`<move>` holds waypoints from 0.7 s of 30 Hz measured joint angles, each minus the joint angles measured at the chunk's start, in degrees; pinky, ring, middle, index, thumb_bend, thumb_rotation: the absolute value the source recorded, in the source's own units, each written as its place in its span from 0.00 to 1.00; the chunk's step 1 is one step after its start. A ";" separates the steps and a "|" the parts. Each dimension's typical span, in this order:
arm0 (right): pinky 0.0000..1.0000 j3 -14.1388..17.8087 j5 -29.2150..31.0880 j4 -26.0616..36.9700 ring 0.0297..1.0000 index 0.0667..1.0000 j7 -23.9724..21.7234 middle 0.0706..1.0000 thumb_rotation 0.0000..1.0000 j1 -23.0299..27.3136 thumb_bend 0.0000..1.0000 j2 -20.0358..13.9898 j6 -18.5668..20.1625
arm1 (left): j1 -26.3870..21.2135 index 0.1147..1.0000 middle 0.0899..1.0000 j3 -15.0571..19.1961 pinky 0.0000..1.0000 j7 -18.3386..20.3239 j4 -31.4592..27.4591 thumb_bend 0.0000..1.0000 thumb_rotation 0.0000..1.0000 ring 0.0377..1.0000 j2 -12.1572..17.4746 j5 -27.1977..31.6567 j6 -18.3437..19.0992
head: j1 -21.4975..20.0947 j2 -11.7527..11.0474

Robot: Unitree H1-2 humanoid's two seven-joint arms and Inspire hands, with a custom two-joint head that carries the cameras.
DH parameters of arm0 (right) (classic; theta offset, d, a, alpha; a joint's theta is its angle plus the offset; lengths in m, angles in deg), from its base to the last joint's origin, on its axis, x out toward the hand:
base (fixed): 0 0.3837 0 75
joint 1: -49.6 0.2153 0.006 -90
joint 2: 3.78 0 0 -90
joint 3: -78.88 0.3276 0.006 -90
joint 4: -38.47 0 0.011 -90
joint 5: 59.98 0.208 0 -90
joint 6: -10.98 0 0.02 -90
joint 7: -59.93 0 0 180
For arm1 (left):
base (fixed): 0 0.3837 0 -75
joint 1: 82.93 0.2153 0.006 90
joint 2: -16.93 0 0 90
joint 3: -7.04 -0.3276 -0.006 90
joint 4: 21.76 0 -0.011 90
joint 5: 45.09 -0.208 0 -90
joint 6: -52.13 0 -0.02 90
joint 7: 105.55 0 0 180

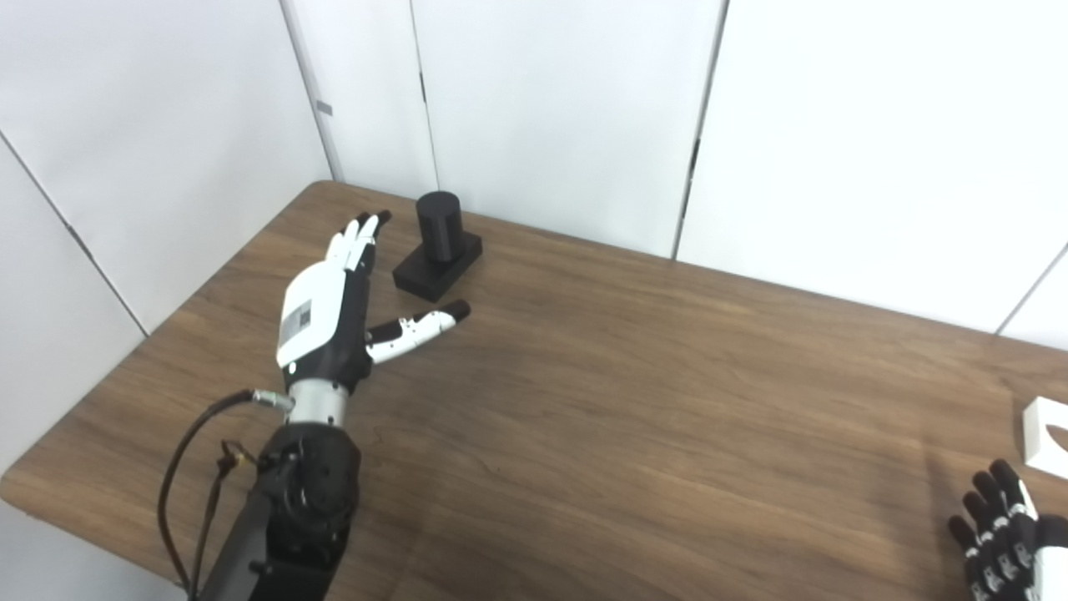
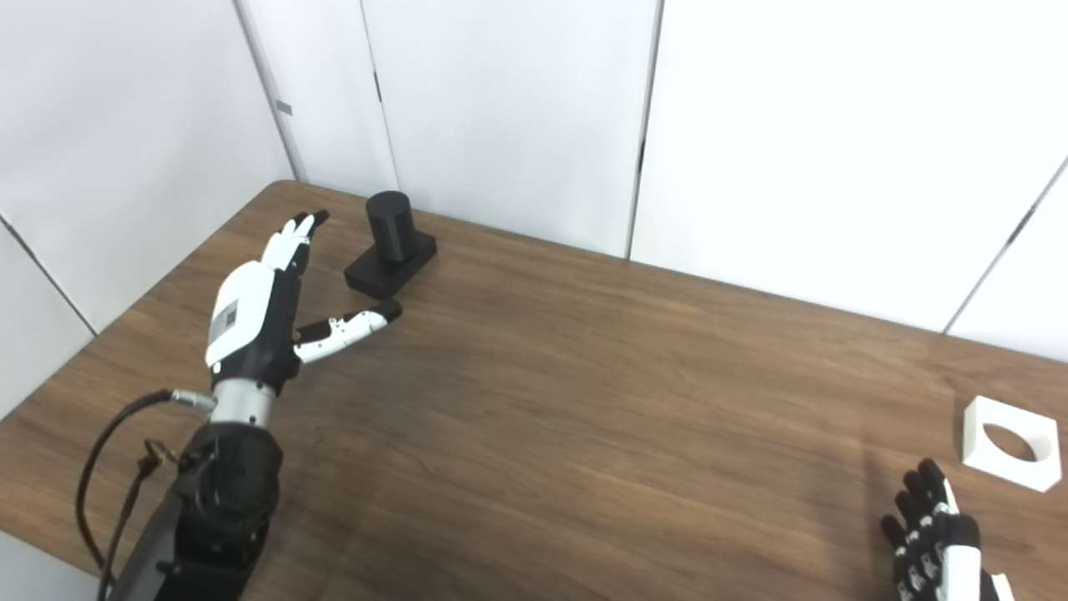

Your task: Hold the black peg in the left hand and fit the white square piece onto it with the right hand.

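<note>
The black peg (image 1: pixel 438 227) is a round cylinder standing upright on a black square base (image 1: pixel 437 268) at the table's far left. My left hand (image 1: pixel 329 305) is open just left of and in front of it, fingers straight, thumb spread toward the base, not touching it. The white square piece (image 2: pixel 1011 442) with a round hole lies flat near the table's right edge. My right hand (image 2: pixel 933 538) is open and empty at the bottom right, a little in front of and left of the white piece.
The brown wooden table (image 1: pixel 634 401) meets white wall panels (image 1: pixel 567 108) at its far edge. A black cable (image 1: pixel 188 451) loops beside my left forearm near the table's front left edge.
</note>
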 measured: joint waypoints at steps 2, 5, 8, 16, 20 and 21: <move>1.00 -0.03 0.01 0.00 1.00 0.98 0.00 0.99 1.00 0.00 0.62 0.00 0.00 | -0.61 0.93 1.00 0.29 0.91 0.95 2.37 0.97 0.63 1.00 0.28 -1.16 1.38 | -0.09 0.00; 1.00 -0.06 0.00 0.00 1.00 0.98 0.00 0.98 1.00 0.00 0.61 0.01 0.00 | -2.32 0.90 0.98 1.48 0.92 1.66 6.41 0.96 0.62 1.00 0.60 -2.62 2.29 | -0.26 0.00; 1.00 -0.14 0.00 0.01 1.00 0.98 0.01 0.98 1.00 0.00 0.62 0.02 0.00 | -4.96 0.90 0.98 2.08 0.93 1.62 10.33 0.96 0.63 1.00 1.38 -4.02 2.42 | -0.44 0.00; 1.00 -0.31 -0.12 0.24 1.00 0.98 0.13 0.97 1.00 -0.01 0.65 0.08 0.20 | -10.65 0.88 0.98 2.33 0.97 1.67 20.27 0.94 0.64 0.99 1.74 -6.78 2.48 | -0.97 0.09; 1.00 -0.46 -0.15 0.49 1.00 0.98 0.17 0.98 1.00 -0.01 0.65 0.18 0.42 | -12.27 0.87 0.98 1.52 0.96 1.34 25.37 0.94 0.64 0.99 2.16 -7.24 2.48 | -1.23 0.18; 1.00 -0.50 -0.16 0.56 1.00 0.98 0.20 0.98 1.00 -0.01 0.65 0.19 0.47 | -12.47 0.87 0.97 1.32 0.96 1.19 26.10 0.95 0.64 0.99 2.29 -7.22 2.47 | -1.23 0.26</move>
